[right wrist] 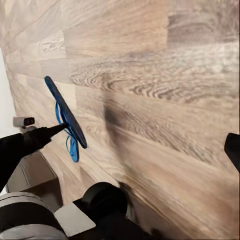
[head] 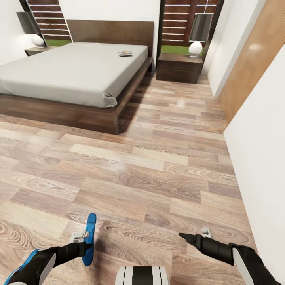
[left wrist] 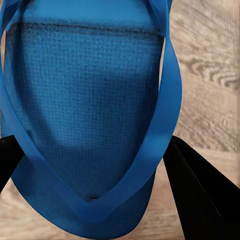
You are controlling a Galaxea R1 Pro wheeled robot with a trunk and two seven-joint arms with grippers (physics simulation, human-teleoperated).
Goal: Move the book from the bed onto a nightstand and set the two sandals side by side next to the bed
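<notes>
Currently the left hand (head: 81, 243) grips one blue sandal (head: 90, 237); the right hand (head: 189, 236) looks open and empty. Next, probably carrying it beside the bed (head: 75, 71).

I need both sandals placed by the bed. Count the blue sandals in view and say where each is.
2. One blue sandal is held in the left gripper, on edge above the wood floor. The second lies on the floor, partly behind the left arm.
</notes>
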